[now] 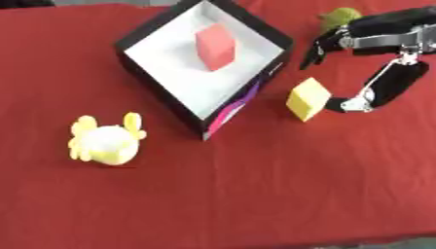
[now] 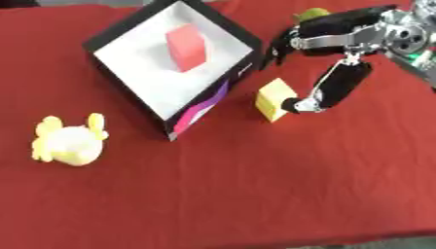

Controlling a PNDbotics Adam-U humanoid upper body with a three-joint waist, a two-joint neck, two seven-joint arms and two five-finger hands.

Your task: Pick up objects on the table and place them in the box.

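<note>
Honestly, nothing readable anywhere here. No words, numbers, brand names or signs that I can make out. The only spot that looks printed at all is the near outer wall of the box [image 2: 197,111], which has a pink, purple and white graphic on it, but if there's lettering in there it's too blurred to tell. The red cube [image 1: 216,46] inside and the yellow cube [image 1: 307,98] to its right have plain faces.
</note>
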